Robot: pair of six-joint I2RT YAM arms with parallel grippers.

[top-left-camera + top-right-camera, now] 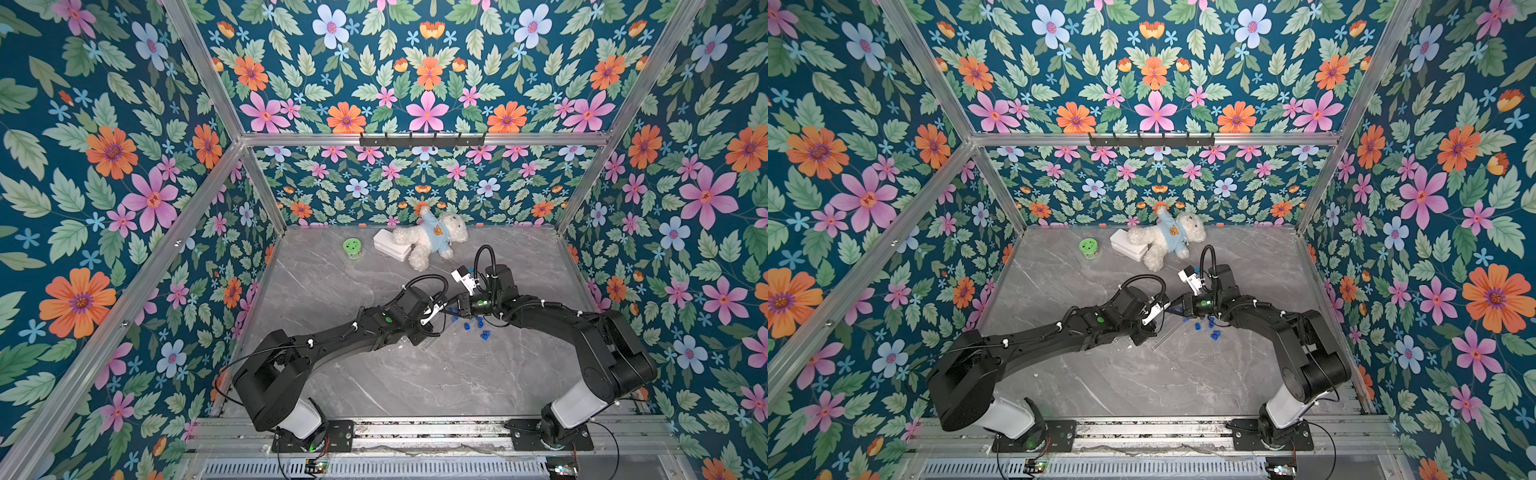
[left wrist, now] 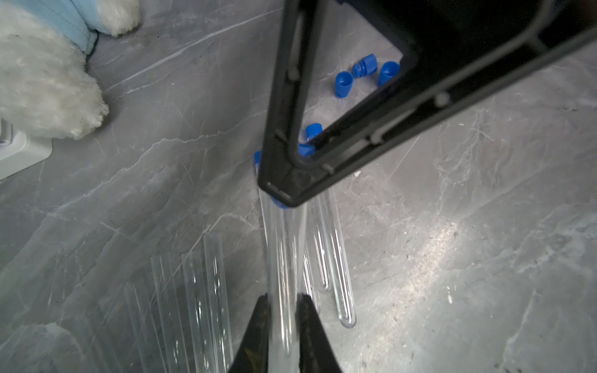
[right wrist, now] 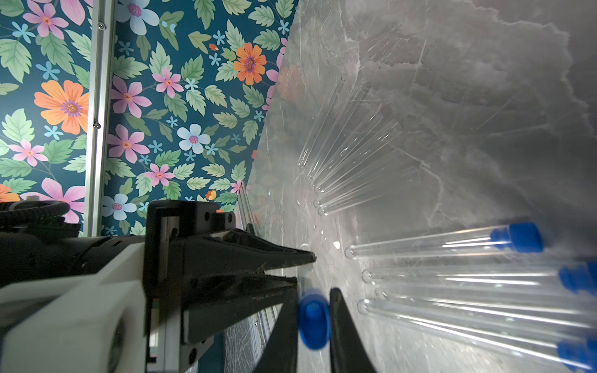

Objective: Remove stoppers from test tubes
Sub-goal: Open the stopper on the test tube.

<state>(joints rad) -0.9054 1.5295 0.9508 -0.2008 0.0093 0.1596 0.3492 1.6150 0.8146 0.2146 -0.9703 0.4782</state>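
My left gripper (image 2: 282,298) is shut on a clear test tube (image 2: 284,252), held low over the marble. At the tube's far end my right gripper (image 3: 314,290) is shut on its blue stopper (image 3: 313,323). In both top views the two grippers meet tip to tip at mid-table, left gripper (image 1: 432,313) and right gripper (image 1: 455,307). Several loose stoppers (image 1: 478,324) (image 2: 344,84) lie just right of them. Open tubes (image 3: 349,155) (image 2: 200,290) lie in a fan on the table. More tubes (image 3: 452,245) lie beside them with blue stoppers (image 3: 517,237) in place.
A white teddy bear (image 1: 432,239) in a blue shirt lies at the back of the table, against a white box (image 1: 390,245). A round green lid (image 1: 353,247) sits left of the box. Flowered walls and aluminium posts enclose the table.
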